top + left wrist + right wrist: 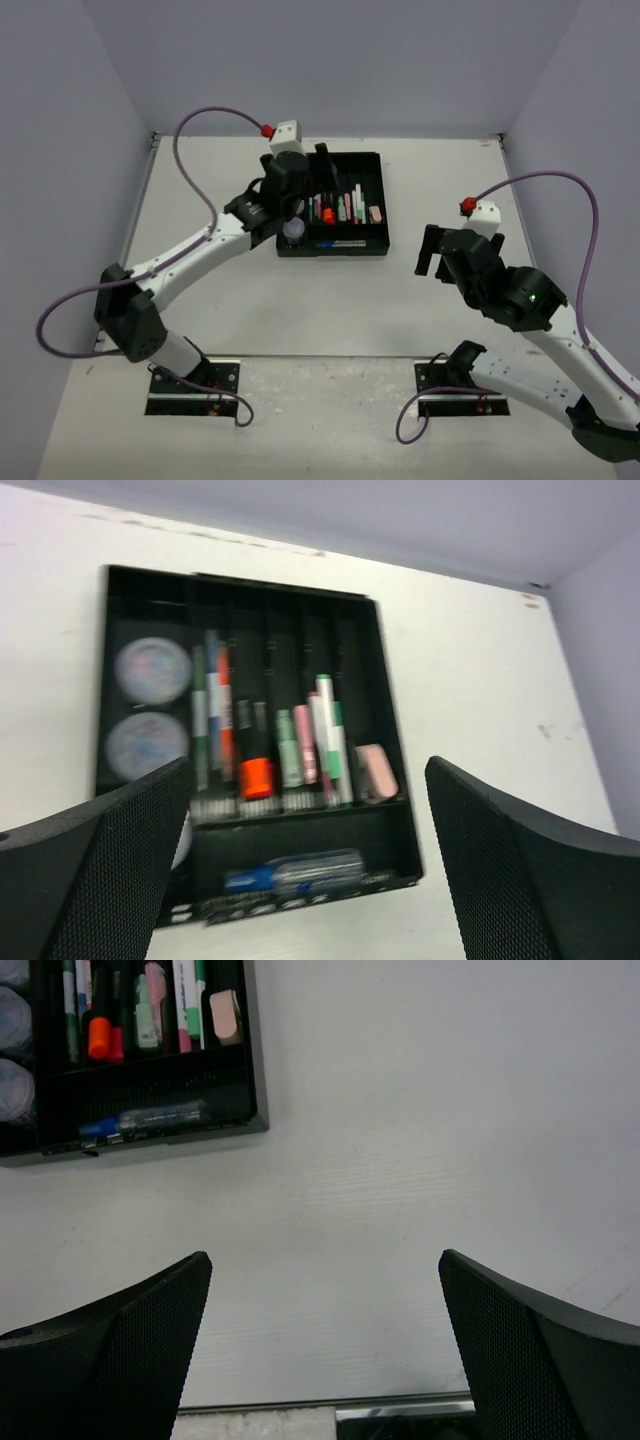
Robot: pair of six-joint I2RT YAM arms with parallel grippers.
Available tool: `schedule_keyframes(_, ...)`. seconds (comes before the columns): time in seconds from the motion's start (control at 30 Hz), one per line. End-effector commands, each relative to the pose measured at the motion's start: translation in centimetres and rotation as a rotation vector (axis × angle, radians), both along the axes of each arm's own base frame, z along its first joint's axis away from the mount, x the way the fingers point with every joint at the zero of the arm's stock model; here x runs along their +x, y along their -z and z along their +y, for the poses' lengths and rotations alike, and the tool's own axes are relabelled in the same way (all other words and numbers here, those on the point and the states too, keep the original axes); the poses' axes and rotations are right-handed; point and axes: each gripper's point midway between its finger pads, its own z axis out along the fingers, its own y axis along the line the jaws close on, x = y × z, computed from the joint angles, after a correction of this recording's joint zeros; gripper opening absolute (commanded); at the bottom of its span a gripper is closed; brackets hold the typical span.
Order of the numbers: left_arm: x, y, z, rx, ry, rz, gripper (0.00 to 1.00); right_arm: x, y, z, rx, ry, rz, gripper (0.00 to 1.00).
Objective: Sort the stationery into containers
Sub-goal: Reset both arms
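Left gripper [310, 865] hangs above the black tray [340, 250]. Its two mesh-padded fingers [110, 870] are spread wide at the lower corners of the left wrist view, with nothing between them. Right gripper [325, 1345] is also spread wide and empty over the white table [400, 1160], well apart from the tray, which sits in the upper left of that view.

From overhead, the tray lies at upper centre. In its wide left slot, a first pot [152, 670], round and grey-lilac, sits above a second pot [147, 744]. A third pot [293, 229] shows at the tray's lower-left corner.

Thin pens and markers lie lengthwise in the narrow slots, among them an orange marker [256, 777]. A pink eraser [376, 771] lies in the rightmost slot. A blue-ended pen [290, 872] lies crosswise along the bottom slot.
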Motion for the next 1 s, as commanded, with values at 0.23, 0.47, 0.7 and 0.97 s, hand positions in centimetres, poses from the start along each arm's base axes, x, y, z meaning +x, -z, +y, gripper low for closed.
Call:
schedule_keyframes(0.23,-10.0,3.7,17.2,0.284,-0.261,0.101,1.00,1.7,-3.0,-1.2,0.069,0.059,-0.247,0.99)
schedule_keyframes(0.47,-13.9,1.3,18.4,0.258,-0.132,0.029,1.00,1.3,-2.4,-1.2,0.059,0.021,-0.250,0.99)
schedule_keyframes(0.7,-16.0,-0.8,21.7,0.298,-0.178,-0.059,1.00,0.7,-0.7,-1.4,0.053,0.015,-0.208,0.99)
schedule_keyframes(0.97,-16.8,1.6,25.0,0.354,-0.344,-0.023,1.00,0.1,-1.3,-2.1,0.059,0.019,-0.224,0.99)
